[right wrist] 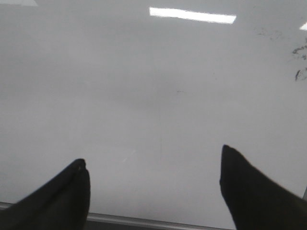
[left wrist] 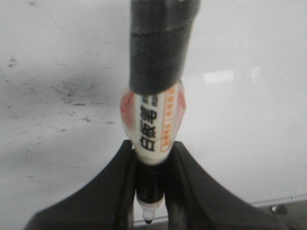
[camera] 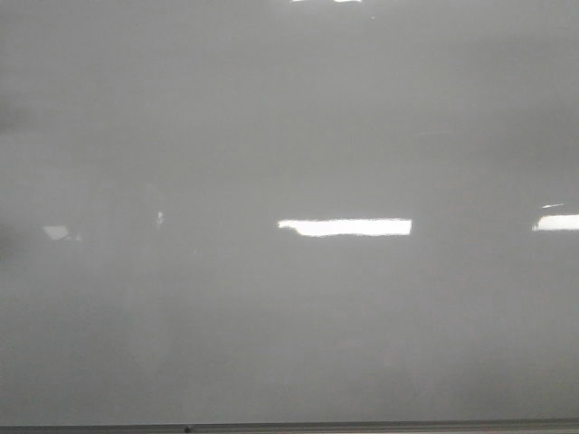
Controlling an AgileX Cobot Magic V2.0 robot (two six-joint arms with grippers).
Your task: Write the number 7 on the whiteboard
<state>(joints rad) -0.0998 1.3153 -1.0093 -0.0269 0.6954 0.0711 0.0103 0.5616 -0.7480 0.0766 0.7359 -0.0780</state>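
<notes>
Whiteboard (camera: 271, 136): large, glossy, pale grey, filled the whole front view; thin dark frame edge ran along its near side. Bright rectangular light reflections lay across its middle and at its right edge. No drawn digit showed on it in any view; only faint dark smudges and specks marked the surface under the left wrist camera and at one corner of the right wrist picture.

Left gripper (left wrist: 149, 191): black, closed on a marker (left wrist: 152, 129), its two fingers (left wrist: 108, 191) pressed against the barrel on either side. The marker was white-bodied with black printed characters and orange-red bands, its rear part wrapped in dark grey tape (left wrist: 158, 48). The dark tip (left wrist: 148, 218) pointed out beyond the fingers, near the board's frame edge; whether it touched the board could not be told.

Right gripper (right wrist: 153, 189): open and empty, two black fingers (right wrist: 62, 199) set wide apart, poised over bare whiteboard close to the frame edge.

Neither arm appeared in the front view.
</notes>
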